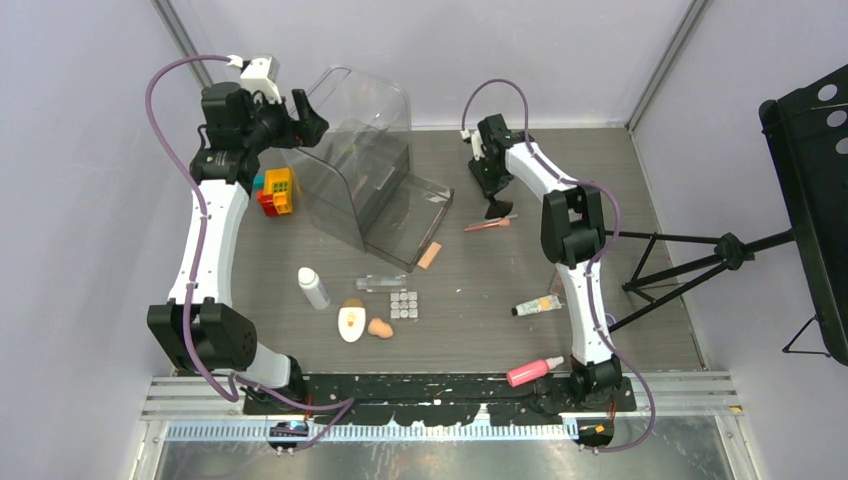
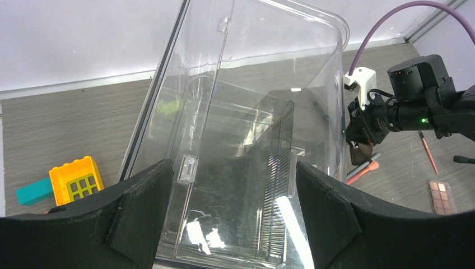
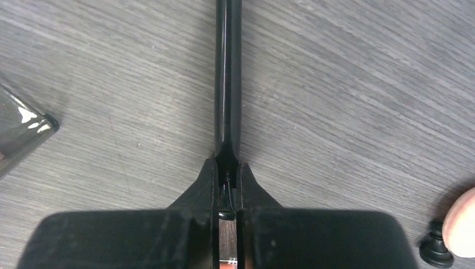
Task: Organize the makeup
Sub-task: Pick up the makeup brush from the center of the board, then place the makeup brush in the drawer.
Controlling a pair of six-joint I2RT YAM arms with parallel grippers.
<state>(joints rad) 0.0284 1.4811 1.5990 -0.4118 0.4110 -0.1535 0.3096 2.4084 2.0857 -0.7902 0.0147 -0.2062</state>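
Black brush (image 3: 228, 73) beyond the top edge; pinkish thing (image 3: 464, 221) half off-frame, unidentifiable.

toy bricks (image 1: 277, 190) left of case (image 1: 350, 150), palette (image 1: 404, 304) before it

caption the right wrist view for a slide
Close-up: right tool shut on the black brush handle, grey table beneath, case corner at left
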